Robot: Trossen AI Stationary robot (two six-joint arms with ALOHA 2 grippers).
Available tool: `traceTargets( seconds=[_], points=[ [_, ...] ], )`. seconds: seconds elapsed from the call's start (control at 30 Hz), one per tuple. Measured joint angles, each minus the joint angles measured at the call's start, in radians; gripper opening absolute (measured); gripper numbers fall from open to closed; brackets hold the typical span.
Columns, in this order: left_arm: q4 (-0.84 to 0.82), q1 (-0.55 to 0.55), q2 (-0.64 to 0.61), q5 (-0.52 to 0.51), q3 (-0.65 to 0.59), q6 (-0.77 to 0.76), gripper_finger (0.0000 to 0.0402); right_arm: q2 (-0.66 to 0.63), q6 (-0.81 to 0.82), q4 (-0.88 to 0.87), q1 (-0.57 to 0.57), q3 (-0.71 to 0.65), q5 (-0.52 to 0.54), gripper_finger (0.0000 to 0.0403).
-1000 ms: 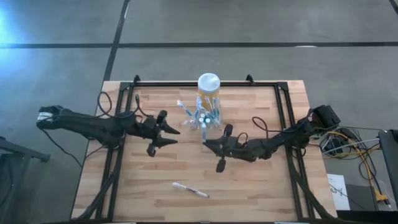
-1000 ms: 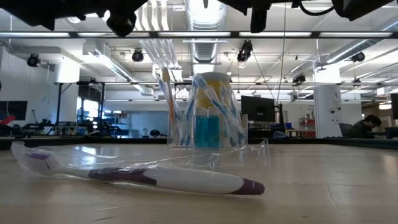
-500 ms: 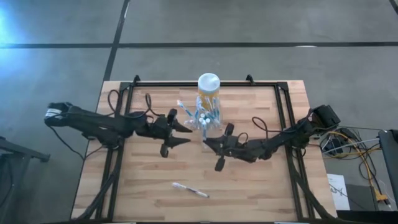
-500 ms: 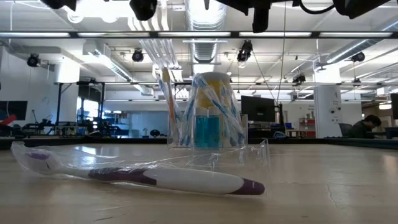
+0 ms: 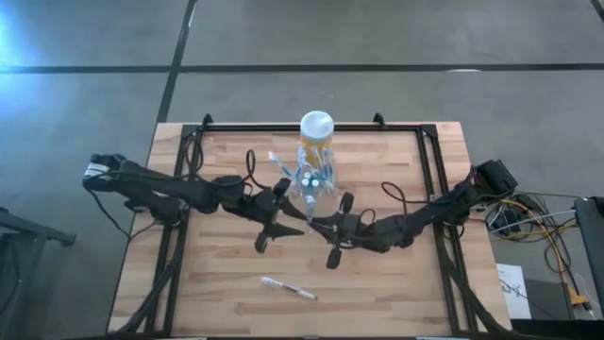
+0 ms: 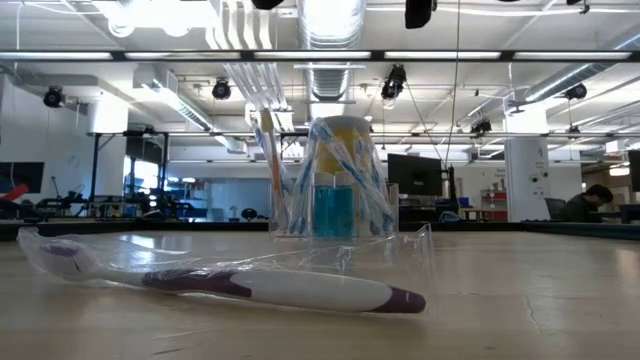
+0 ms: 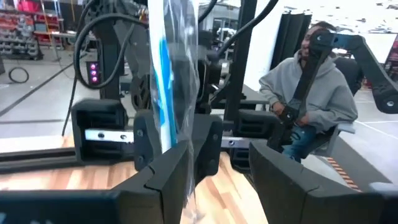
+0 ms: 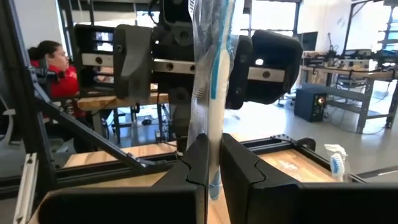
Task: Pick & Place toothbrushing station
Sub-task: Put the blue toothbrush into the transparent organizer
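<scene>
Here my right hand (image 5: 311, 223) sits just below centre of the overhead frame, clenched on a wrapped toothbrush (image 8: 211, 93) that stands upright between its fingers, presumably so the other side can take it. My left hand (image 5: 294, 227) has its fingers spread, tips nearly meeting the right hand's, and in its own view the wrapped brush hangs between the two dark fingers (image 7: 168, 180), not yet pinched. The toothbrushing station (image 5: 311, 184) stands just above both hands at the tabletop's (image 5: 396, 274) upper middle, touching the yellow jar (image 5: 316, 137). Another toothbrush (image 5: 288, 289) lies apart at lower centre.
</scene>
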Motion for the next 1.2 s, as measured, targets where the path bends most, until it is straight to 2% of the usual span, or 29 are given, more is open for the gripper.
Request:
traceTargets(
  seconds=[0.27, 0.4, 0.57, 0.77, 0.93, 1.2],
  points=[
    [0.033, -0.01, 0.002, -0.019, 0.006, 0.02, 0.0175, 0.0, 0.004, -0.005, 0.019, -0.003, 0.005, 0.0015],
    [0.036, -0.01, 0.003, -0.019, 0.006, 0.076, 0.0175, 0.0, 0.005, -0.011, 0.024, -0.004, 0.005, 0.0015],
    [0.02, -0.01, -0.008, -0.005, 0.005, 0.031, 0.0175, 0.0, -0.008, -0.014, 0.036, -0.004, 0.01, 0.0015],
    [-0.167, -0.015, -0.06, 0.012, 0.019, -0.048, 0.0175, 0.001, -0.023, -0.014, 0.048, -0.003, 0.006, 0.0015],
    [-0.19, -0.017, -0.089, -0.098, 0.015, 0.004, 0.0175, 0.001, -0.022, -0.012, 0.046, -0.003, 0.008, 0.0015],
    [-0.132, -0.018, -0.074, -0.09, 0.033, 0.112, 0.0175, 0.001, -0.023, -0.011, 0.045, -0.003, 0.002, 0.0015]
  ],
)
